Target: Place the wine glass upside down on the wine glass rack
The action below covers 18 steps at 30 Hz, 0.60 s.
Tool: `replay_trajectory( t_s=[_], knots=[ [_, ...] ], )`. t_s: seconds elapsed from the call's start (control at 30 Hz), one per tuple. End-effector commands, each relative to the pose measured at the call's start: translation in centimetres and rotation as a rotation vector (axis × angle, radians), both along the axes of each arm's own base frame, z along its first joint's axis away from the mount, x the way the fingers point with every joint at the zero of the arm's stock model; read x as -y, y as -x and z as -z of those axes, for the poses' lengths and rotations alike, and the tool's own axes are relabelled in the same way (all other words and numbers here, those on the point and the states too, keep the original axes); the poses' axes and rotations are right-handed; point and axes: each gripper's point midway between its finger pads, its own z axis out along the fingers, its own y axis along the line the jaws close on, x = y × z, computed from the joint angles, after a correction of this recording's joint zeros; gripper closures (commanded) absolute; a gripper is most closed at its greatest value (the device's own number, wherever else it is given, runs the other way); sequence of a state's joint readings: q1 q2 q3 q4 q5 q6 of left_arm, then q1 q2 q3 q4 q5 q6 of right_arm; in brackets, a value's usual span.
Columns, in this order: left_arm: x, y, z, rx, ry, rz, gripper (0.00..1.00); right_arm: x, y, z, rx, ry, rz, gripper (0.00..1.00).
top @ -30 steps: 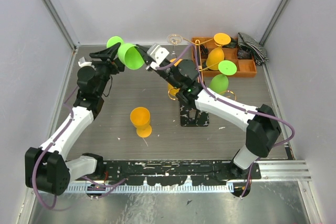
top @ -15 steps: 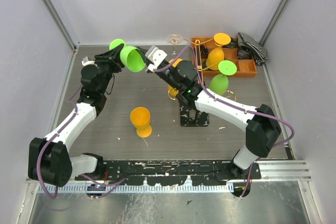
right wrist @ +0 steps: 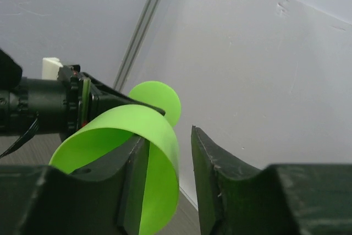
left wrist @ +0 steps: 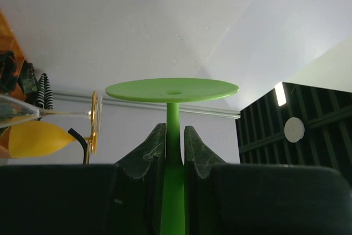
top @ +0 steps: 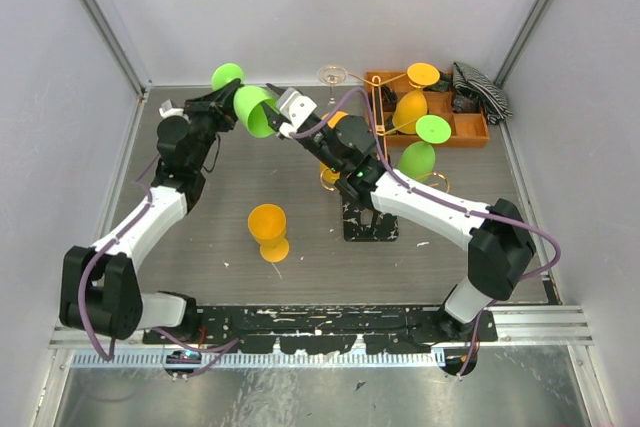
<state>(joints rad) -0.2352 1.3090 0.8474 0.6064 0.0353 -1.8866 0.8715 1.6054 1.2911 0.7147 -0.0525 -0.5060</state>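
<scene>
Overhead, the green wine glass (top: pixel 255 111) is in mid-air over the far left of the table (top: pixel 240 182), lying roughly level, foot toward the back wall and bowl mouth toward the right arm. The left gripper (top: pixel 228 98) has it by the stem, and the right gripper (top: pixel 283 119) is up at the bowl's rim. The wine glass rack (top: pixel 368 219) stands apart to the right on its marbled base, with yellow and green hung glasses (top: pixel 417 158) on its gold arms (whether a slot is free I cannot tell from here). An orange glass (top: pixel 268 229) stands on the table between the two arms. Left wrist view: fingers (left wrist: pixel 148 149) are closed tight on the green stem just under the flat foot (left wrist: pixel 172 89), with no gap on either side. Right wrist view: the jaws are parted and straddle the bowl wall. One finger (right wrist: pixel 129 185) is seemingly inside the bowl and the other outside, with a sliver of daylight between the outer finger and the green wall, so nothing is clamped. Judgement: this reads as a hand-over, right to left, with the right gripper just letting go. Done: glass lifted and presented. Left to do: right draws clear of the rim, left keeps hold of the stem, then carry to the rack, turn the glass bowl-down and hang it on an arm. Under half-way, by my reckoning.
</scene>
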Motion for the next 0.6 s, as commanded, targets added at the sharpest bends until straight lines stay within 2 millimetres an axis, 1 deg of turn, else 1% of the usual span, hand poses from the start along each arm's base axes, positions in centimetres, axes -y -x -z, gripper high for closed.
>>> replay_trajectory(
  t_s=[0.0, 0.03, 0.07, 0.13, 0.23, 0.33, 0.37, 0.43, 0.5, 0.57],
  knots=[
    [-1.2, -0.7, -4.9, 0.15, -0.07, 0.007, 0.88, 1.3, 0.8, -3.0, 0.053, -0.037, 0.025, 0.54],
    [-2.0, -1.0, -6.2, 0.181, -0.09, -0.008, 0.88, 1.4, 0.9, -3.1, 0.052, -0.034, 0.031, 0.51],
    [-2.6, -1.3, -6.8, 0.196, -0.115, -0.019, 0.89, 1.7, 0.9, -3.2, 0.05, -0.031, 0.039, 0.47],
    [-3.5, -1.6, -8.6, 0.248, -0.16, -0.033, 0.89, 2.2, 0.8, -3.5, 0.044, -0.025, 0.062, 0.41],
    [-4.6, -1.9, -10.9, 0.323, -0.245, -0.042, 0.91, 3.2, 0.3, -3.9, 0.027, -0.011, 0.119, 0.34],
    [-4.7, -1.8, -12.7, 0.421, -0.354, -0.04, 0.93, 4.4, -0.2, -4.5, 0.009, 0.004, 0.15, 0.27],
    [-4.7, -1.7, -13.2, 0.458, -0.389, -0.038, 0.94, 4.5, -0.5, -4.3, -0.013, 0.028, 0.149, 0.25],
    [-4.3, -1.6, -14.1, 0.532, -0.455, -0.027, 0.96, 5.4, -1.7, -4.4, -0.06, 0.053, 0.158, 0.21],
    [-3.7, -1.3, -14.9, 0.597, -0.532, -0.015, 0.99, 7.0, -3.4, -4.9, -0.13, 0.031, 0.173, 0.2],
    [-3.1, -0.8, -15.4, 0.66, -0.632, -0.011, 1.0, 9.5, -5.2, -5.4, -0.191, -0.011, 0.211, 0.2]
  ],
)
